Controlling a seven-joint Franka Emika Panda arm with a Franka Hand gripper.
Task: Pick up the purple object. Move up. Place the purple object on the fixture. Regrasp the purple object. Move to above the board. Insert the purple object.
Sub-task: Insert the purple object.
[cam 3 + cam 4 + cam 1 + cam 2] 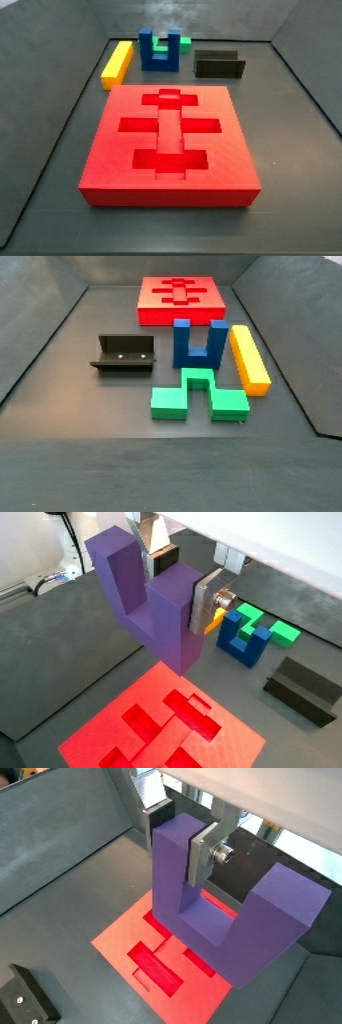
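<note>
Gripping the purple object (pixel 150 607) by one of its prongs, my gripper (pixel 201 856) hangs high above the floor; neither the block nor the gripper shows in the side views. In both wrist views a flat silver finger (pixel 205 602) lies pressed against the face of that prong, so the jaws are narrowed onto the plastic. The opposite finger is hidden behind the block. The purple object's notch faces upward in my grasp, and its free prong (pixel 274 918) stands clear of the fingers.

Directly beneath the block lies the board (pixel 154 727), red and flat, its recessed cross-shaped cutouts (pixel 167 125) open and unfilled. In a side view the board fills the near middle of the floor.

Seen from that view, the fixture (pixel 219 65) sits beyond the board at about 1 o'clock, apart from it. A blue U-shaped block (pixel 160 50) stands upright at about 12 o'clock, with a green block (pixel 178 44) just behind it. A yellow bar (pixel 118 62) lies at about 11 o'clock, its long side running away from the board.

In a wrist view the blue block (pixel 243 634) and green block (pixel 277 630) touch, and the fixture (pixel 305 688) lies near them.
</note>
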